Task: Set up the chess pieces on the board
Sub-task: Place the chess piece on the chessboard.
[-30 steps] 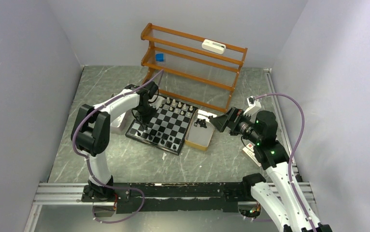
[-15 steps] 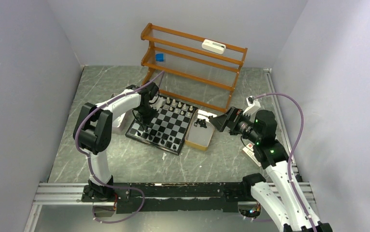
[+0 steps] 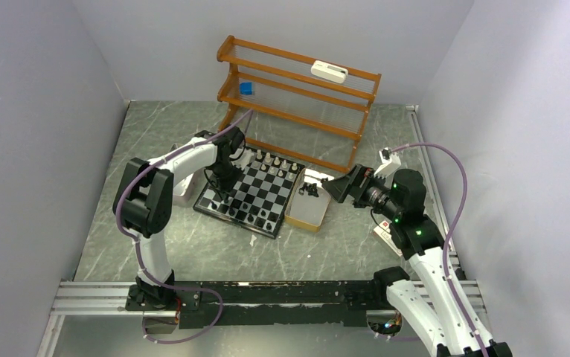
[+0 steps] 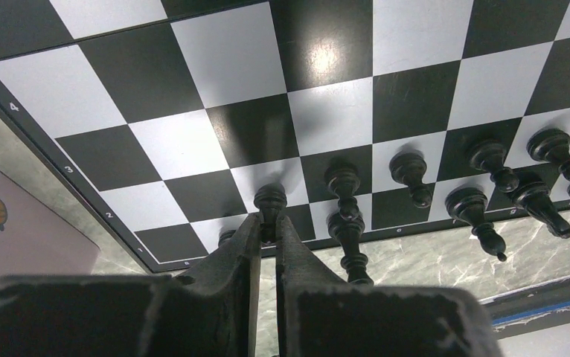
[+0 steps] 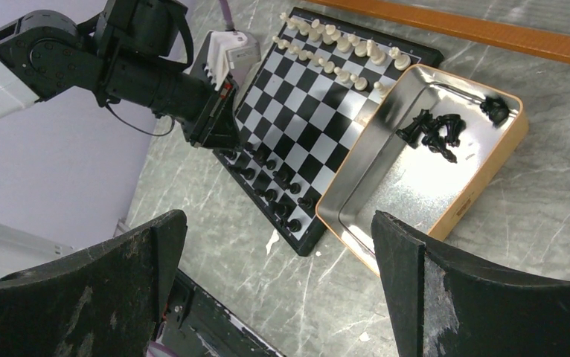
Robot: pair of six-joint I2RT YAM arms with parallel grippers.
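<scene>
Top view: the board [image 3: 260, 195] lies on the worktop [image 3: 193, 253], with white pieces [image 3: 274, 159] along its far edge. The left fingers [image 3: 225, 195] are low at its near-left corner.

Left wrist view: the left fingers [image 4: 230, 275] are closed on a black pawn [image 4: 270, 198] standing on a near-edge square beside the placed black pieces [image 4: 408, 167]. Step in hand: seating this pawn. Next, release and lift straight up, clear of its neighbours.

Right wrist view: the right fingers [image 5: 118, 290] are spread wide and empty above the tray [image 5: 446, 216], which holds loose black pieces [image 5: 434, 128].

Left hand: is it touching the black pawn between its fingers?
Touching. Left wrist view: the left hand pinches the black pawn by its stem, no gap visible.
</scene>
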